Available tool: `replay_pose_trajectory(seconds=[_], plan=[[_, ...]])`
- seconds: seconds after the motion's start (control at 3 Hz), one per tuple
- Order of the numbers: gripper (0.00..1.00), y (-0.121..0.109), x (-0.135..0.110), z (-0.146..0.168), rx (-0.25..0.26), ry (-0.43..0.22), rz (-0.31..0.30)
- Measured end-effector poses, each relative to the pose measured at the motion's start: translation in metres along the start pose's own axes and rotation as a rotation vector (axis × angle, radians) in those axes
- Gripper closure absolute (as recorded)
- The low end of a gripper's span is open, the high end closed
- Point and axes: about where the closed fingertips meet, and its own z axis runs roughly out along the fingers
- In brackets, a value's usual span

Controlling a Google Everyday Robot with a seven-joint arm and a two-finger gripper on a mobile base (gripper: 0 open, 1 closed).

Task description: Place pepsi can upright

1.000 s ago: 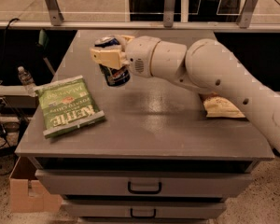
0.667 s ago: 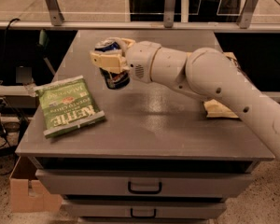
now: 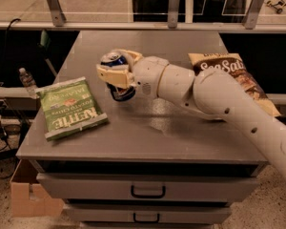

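Note:
The pepsi can (image 3: 115, 61), dark blue with a silver top, stands roughly upright between my gripper's fingers near the middle left of the grey table (image 3: 148, 137). Its lower end shows below the fingers and sits at or just above the tabletop. My gripper (image 3: 117, 73) is shut on the can, cream fingers (image 3: 113, 76) wrapped around its body. The white arm reaches in from the lower right across the table.
A green Kettle chip bag (image 3: 70, 108) lies flat on the table's left side. A tan Sea Salt chip bag (image 3: 229, 75) lies at the right, partly behind my arm. Drawers sit below the tabletop. A cardboard box (image 3: 28, 194) stands on the floor at left.
The gripper with the can has moved slightly right and toward the table's middle. The arm has shifted, uncovering more of the tan bag.

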Motion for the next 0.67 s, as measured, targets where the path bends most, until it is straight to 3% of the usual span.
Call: replay_pose_trajectory(seconds=[0.33, 0.67], plan=[[0.84, 0.002, 0.012, -0.007, -0.009, -0.020, -0.012], [0.53, 0.005, 0.024, -0.013, -0.017, -0.032, -0.010]])
